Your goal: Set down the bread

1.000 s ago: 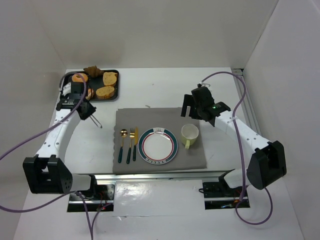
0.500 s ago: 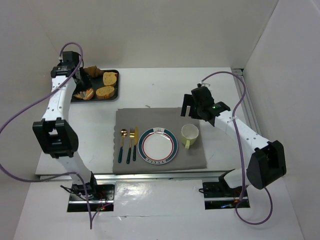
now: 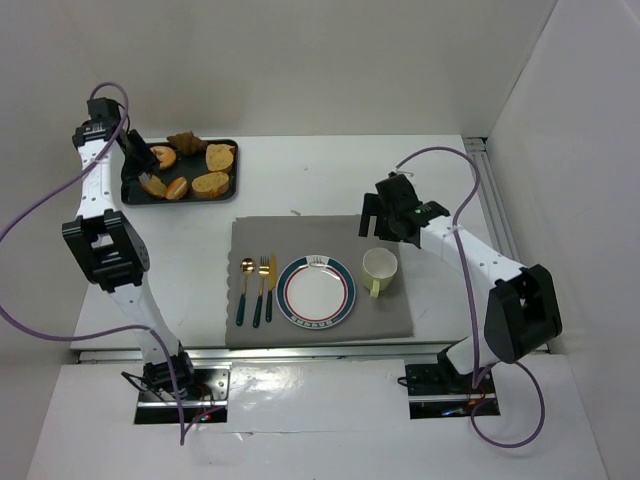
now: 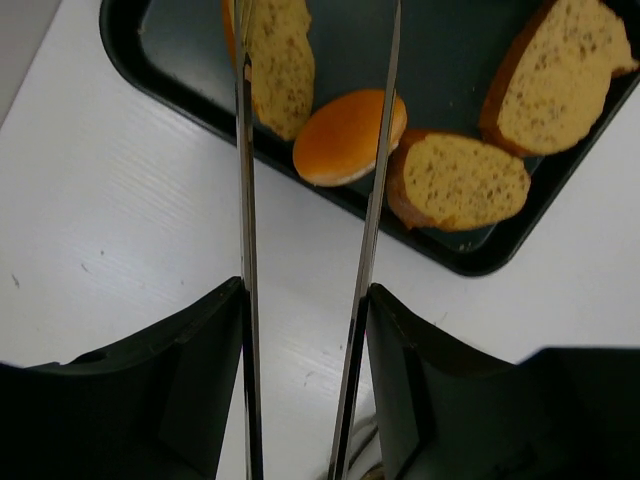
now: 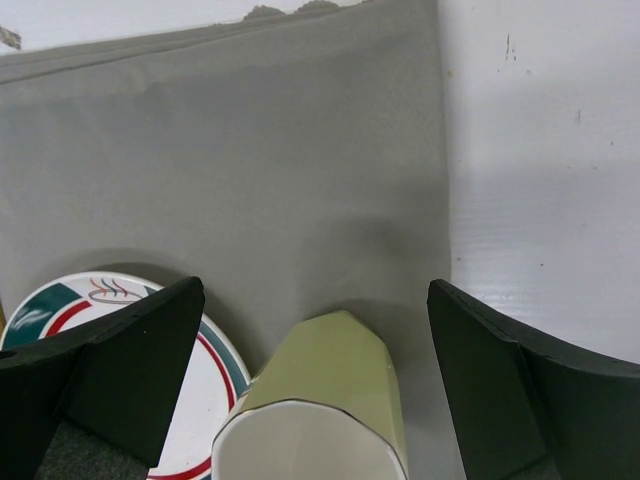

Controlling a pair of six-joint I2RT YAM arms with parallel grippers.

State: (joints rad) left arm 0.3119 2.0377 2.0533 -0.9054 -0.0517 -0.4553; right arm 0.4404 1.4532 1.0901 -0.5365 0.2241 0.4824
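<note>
Your left pincer (image 4: 318, 40) hangs released over the tray (image 4: 455, 264), its thin fingers (image 4: 245, 200) framing the round bun (image 4: 345, 135); close carelessly and you may nip the neighbouring slice (image 4: 285, 70) or let the bun slip. Your right pincer (image 5: 312, 300) gapes above the cup (image 5: 320, 400). All bread lies in the tray: slices, bun, croissant (image 3: 185, 142); the plate (image 3: 316, 292) carries none.
</note>
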